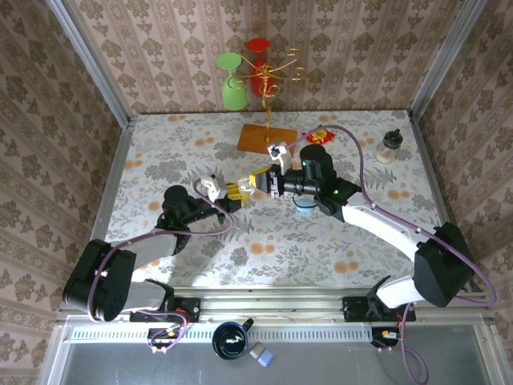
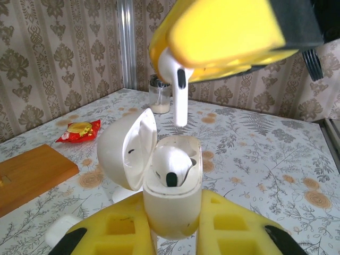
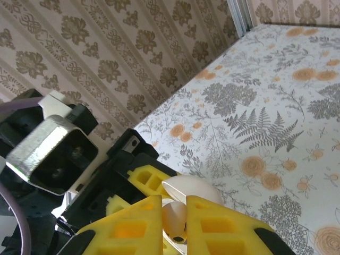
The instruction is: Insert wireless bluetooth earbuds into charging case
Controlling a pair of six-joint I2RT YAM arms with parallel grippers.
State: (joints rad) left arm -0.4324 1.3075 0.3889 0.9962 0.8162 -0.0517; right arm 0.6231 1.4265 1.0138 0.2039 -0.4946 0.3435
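Here, seated earbud [image 2: 171, 169] in case [image 2: 171, 215], second earbud [image 2: 179, 93] pinched above

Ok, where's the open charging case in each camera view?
Top external: charging case centre-left, in the left claw.
Left wrist: bottom centre, lid open leftward.
Right wrist: bottom centre, behind the right claw.
Shared landmark: the earbud the right claw holds above it.

White earbud [image 2: 179, 98], white case [image 2: 172, 210], floral table [image 2: 260, 154].
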